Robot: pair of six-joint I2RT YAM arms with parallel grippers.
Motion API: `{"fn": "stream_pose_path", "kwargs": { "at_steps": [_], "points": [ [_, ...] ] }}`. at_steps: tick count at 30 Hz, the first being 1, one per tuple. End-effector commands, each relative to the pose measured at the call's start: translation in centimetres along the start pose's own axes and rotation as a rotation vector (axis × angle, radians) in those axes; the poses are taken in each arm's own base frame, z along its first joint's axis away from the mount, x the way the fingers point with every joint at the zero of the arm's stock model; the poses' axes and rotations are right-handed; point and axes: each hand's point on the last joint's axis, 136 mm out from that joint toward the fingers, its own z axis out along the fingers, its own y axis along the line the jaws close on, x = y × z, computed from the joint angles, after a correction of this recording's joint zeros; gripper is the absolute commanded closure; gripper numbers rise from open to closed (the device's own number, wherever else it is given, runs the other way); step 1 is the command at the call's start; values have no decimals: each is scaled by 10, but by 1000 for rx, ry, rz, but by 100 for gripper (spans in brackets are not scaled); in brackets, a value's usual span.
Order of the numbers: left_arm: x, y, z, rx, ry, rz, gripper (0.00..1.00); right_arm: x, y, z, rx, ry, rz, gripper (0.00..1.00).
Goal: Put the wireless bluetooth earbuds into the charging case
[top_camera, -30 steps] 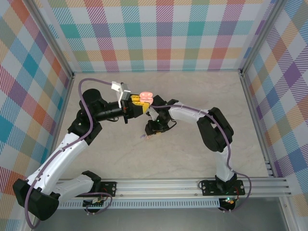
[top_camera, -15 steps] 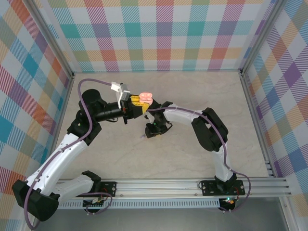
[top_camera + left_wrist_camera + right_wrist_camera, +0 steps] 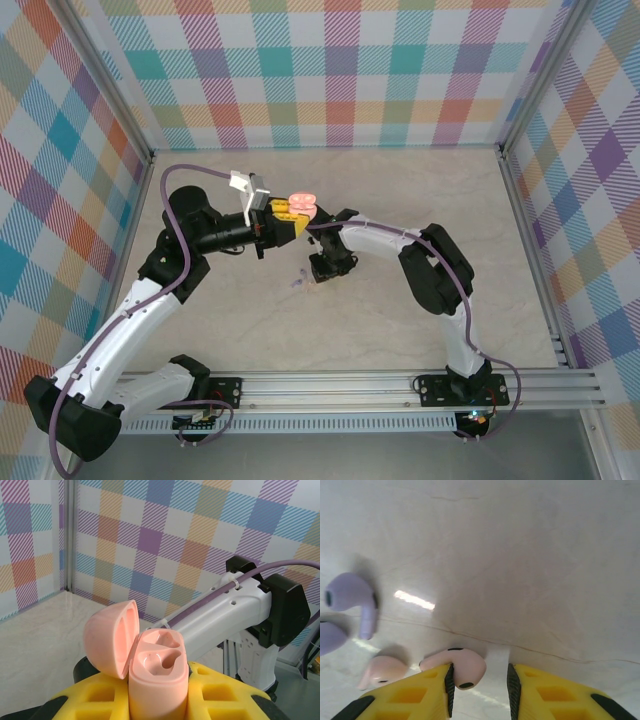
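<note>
Found the pink earbud lying on the pale table, low between the yellow fingers of the right gripper. Saw it touching one finger, with a clear gap to the other, so judged that gripper open around it and not yet clamped. Noted a smooth, rounded, glossy body with small dark marks at its edges. Spotted the lilac earbud well off to one side, apart from the fingers, flat on the table, with a dark opening at the bulb end and a short stem. Made out a paler pink lump just beside the finger and a lilac lump cut off by the frame edge; could not tell what either was. Turned to the charging case: pink, upright, gripped tight between the yellow pads of the left gripper, with the lid swung open to one side. Counted two moulded wells in it, both showing bare pink bottoms. From above, placed the case toward the back of the table and the right gripper just in front of it, low over the earbuds. Beyond the case, saw a white arm with a purple cable, backed by checked walls.
</note>
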Motion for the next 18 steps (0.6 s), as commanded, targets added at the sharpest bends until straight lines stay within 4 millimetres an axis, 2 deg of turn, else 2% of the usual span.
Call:
{"fn": "stream_pose_path", "kwargs": {
  "at_steps": [1, 4, 7, 13, 18],
  "points": [
    [-3, 1, -4, -6, -7, 21, 81, -1, -18, -13, 120, -9, 10, 64],
    [-3, 2, -3, -7, -8, 20, 81, -1, -30, -18, 194, -17, 24, 64],
    [-3, 2, -2, -4, -6, 19, 81, -3, -35, -24, 214, -31, 32, 64],
    [-4, 1, -3, -2, -8, 21, 81, -6, -19, -38, 123, -61, 14, 64],
    [-4, 0, -4, -1, -8, 24, 81, -8, 2, -47, -25, -86, 41, 64]
  ]
}}
